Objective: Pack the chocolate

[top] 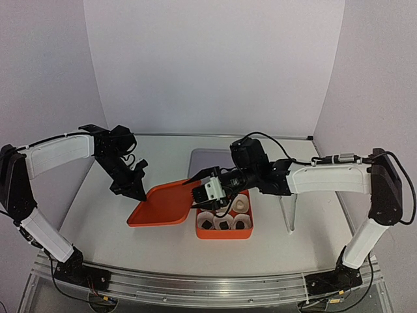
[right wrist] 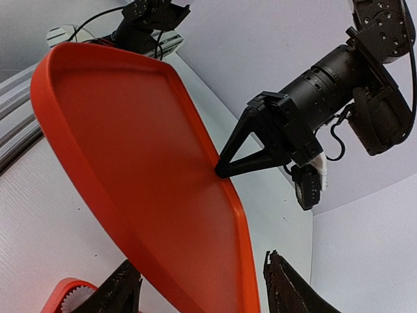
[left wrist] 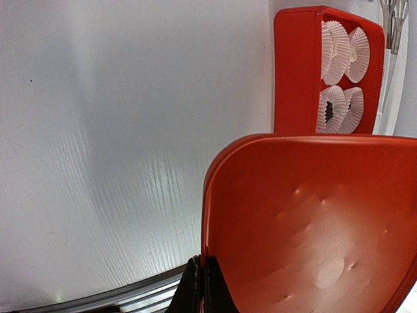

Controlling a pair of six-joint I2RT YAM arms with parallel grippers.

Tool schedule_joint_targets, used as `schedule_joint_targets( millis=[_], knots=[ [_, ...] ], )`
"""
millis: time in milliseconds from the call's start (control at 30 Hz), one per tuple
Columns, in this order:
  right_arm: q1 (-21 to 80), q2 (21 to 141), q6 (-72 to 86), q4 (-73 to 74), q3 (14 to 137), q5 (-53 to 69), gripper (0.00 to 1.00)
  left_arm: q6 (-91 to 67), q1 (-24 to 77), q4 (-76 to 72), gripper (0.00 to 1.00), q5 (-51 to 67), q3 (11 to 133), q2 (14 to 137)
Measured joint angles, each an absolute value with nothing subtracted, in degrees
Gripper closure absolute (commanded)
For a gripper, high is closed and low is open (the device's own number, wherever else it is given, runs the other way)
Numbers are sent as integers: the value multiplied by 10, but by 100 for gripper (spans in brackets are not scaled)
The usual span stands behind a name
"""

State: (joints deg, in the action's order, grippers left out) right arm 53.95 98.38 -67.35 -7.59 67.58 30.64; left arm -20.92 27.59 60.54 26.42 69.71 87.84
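chocolate [top: 225,223]: small lumps, each in a paper cup [top: 207,218] inside the orange box [top: 225,235] on the counter [top: 104,215]; three dark ones show in the near row, one cream one behind; the others are hidden under the right arm
how it handles: probably light and firm, but easily scuffed or tipped out of the flimsy cups; best left untouched, working by the box and its cover instead
lid [top: 163,205]: orange, thin, smooth plastic; likely stiff enough to carry by its rim but slippery; it hangs tilted just left of the box; whether its low edge rests on the counter cannot be told
where to hold: opposite rims of the lid, one grip on each side, so it cannot swing
left pincer [right wrist: 223,168]: clamped tight on the lid's outer rim, carrying it
right pincer [right wrist: 201,280]: fingers apart, standing either side of the lid's near rim; gripping nothing; no contact that I can make out
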Motion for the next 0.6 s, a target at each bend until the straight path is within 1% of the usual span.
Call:
schedule_joint_targets(
  millis=[100, 267, 333, 467, 500, 533, 567, 600],
  knots=[
    [545, 987, -686, -61, 679, 302, 52, -208, 276, 605, 100, 271, 704, 883],
    [548, 991, -694, -51, 682, 299, 69, -208, 276, 606, 100, 271, 708, 887],
    [548, 992, -695, -50, 687, 300, 77, -207, 276, 606, 100, 273, 708, 890],
    [550, 995, -700, -48, 699, 300, 89, -204, 276, 606, 100, 281, 708, 900],
    [550, 995, -703, -49, 701, 300, 94, -203, 276, 606, 99, 283, 708, 902],
    [550, 995, -705, -49, 701, 300, 99, -201, 276, 606, 98, 285, 708, 904],
    [550, 995, -707, -49, 701, 300, 100, -199, 276, 606, 93, 286, 708, 905],
    [550, 995, -707, -47, 701, 300, 100, -198, 276, 606, 86, 286, 708, 906]
  ],
)
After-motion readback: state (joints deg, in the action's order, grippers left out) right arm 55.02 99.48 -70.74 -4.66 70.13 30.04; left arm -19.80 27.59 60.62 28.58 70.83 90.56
